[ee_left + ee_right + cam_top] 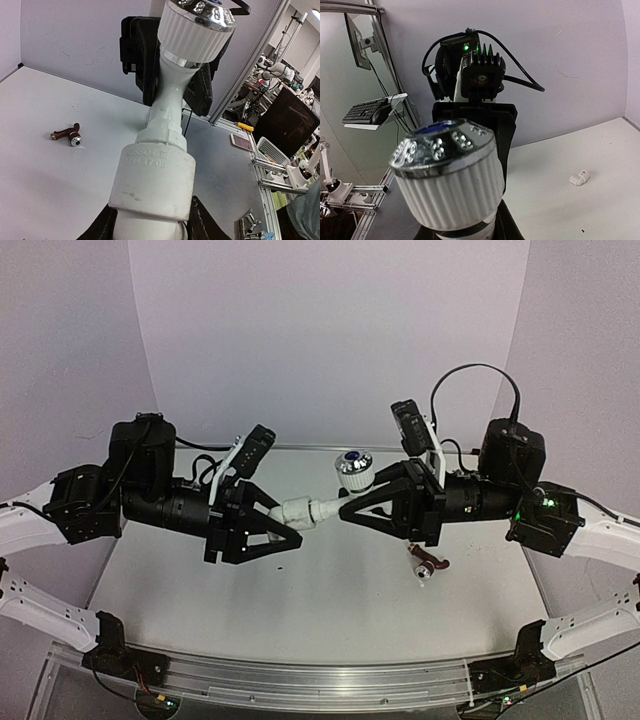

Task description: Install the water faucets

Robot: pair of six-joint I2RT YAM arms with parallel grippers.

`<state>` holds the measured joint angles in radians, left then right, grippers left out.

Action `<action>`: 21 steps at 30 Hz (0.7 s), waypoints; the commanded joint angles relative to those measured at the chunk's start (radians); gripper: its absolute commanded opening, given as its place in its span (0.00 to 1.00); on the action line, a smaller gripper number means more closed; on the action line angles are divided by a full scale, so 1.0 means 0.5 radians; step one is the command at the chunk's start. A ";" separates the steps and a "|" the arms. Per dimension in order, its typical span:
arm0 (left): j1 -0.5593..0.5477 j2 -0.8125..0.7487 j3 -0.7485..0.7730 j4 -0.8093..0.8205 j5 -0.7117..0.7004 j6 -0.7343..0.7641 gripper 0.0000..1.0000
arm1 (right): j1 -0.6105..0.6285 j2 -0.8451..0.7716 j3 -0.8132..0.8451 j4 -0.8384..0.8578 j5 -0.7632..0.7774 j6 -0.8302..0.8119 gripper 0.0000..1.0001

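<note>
A white water faucet (328, 506) with a round silvery knob (352, 470) and blue centre hangs in the air between my two grippers. Its end sits in the mouth of a stubby white pipe fitting (297, 512). My left gripper (288, 528) is shut on the fitting (155, 185), with dark fingers (204, 224) on both sides. My right gripper (347, 512) is shut on the faucet body below the knob (447, 182). The faucet's threaded end is hidden inside the fitting. The faucet (172, 100) rises straight ahead in the left wrist view.
A small dark brown tap (428, 565) lies on the table under the right arm and shows in the left wrist view (67, 135). A small white piece (579, 177) lies on the table. An aluminium rail (300, 680) runs along the near edge.
</note>
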<state>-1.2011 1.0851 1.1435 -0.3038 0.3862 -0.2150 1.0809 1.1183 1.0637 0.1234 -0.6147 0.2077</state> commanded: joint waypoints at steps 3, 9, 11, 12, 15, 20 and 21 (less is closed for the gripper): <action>0.038 -0.075 0.103 0.009 -0.415 0.495 0.48 | -0.020 -0.039 0.078 -0.147 0.129 0.202 0.00; 0.037 -0.140 0.135 -0.040 -0.409 0.238 0.94 | -0.025 -0.051 0.191 -0.165 0.420 -0.208 0.00; 0.035 -0.149 0.133 -0.046 -0.454 0.183 1.00 | -0.034 -0.045 0.204 -0.169 0.447 -0.195 0.00; 0.037 -0.137 0.139 -0.059 -0.503 0.161 1.00 | -0.037 -0.041 0.203 -0.171 0.436 -0.166 0.00; 0.038 -0.043 0.240 -0.264 -0.572 0.203 1.00 | -0.056 -0.032 0.179 -0.175 0.410 -0.048 0.00; 0.028 0.235 0.471 -0.555 -0.583 0.341 1.00 | -0.090 -0.007 0.091 -0.203 0.371 0.269 0.00; 0.017 0.254 0.480 -0.545 -0.595 0.371 1.00 | -0.098 -0.005 0.065 -0.206 0.373 0.337 0.00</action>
<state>-1.1835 1.1530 1.3186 -0.4805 0.1207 -0.0929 1.0451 1.1179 1.1103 -0.0257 -0.4271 0.2390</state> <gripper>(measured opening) 0.996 0.194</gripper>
